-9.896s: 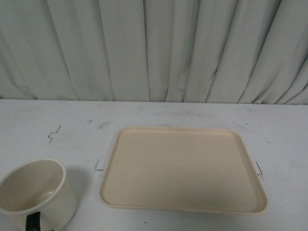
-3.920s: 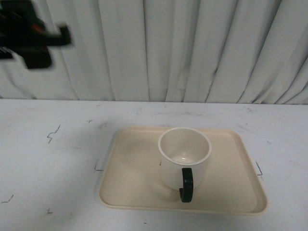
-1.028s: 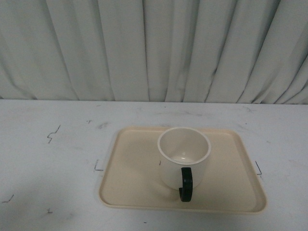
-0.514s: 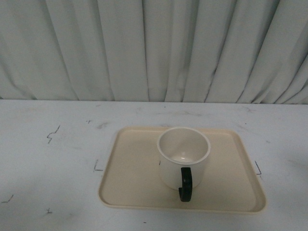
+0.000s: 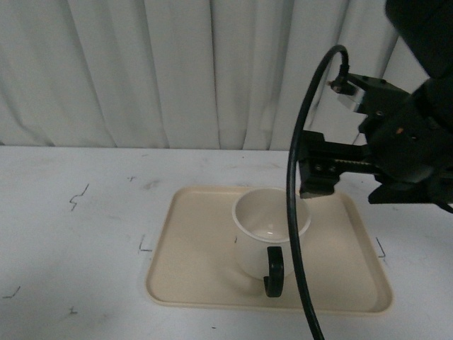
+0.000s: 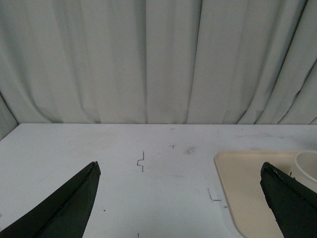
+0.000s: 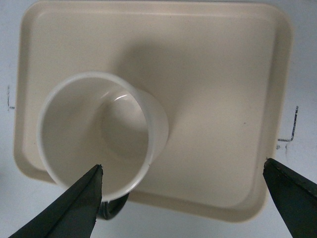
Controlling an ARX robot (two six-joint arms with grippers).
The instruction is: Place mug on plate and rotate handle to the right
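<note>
Cream mug sits on plate, handle facing robot; right hand, newly arrived overhead, gapes empty for the turn.

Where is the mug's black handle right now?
In the front view the handle sits on the mug's near side, facing the camera, just inside the plate's near rim.

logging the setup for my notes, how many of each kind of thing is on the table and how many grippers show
mugs: 1, the mug
plates: 1, the plate, with the mug standing on it
grippers: 2, the left gripper and the right gripper, both with jaws open
total: 4
</note>
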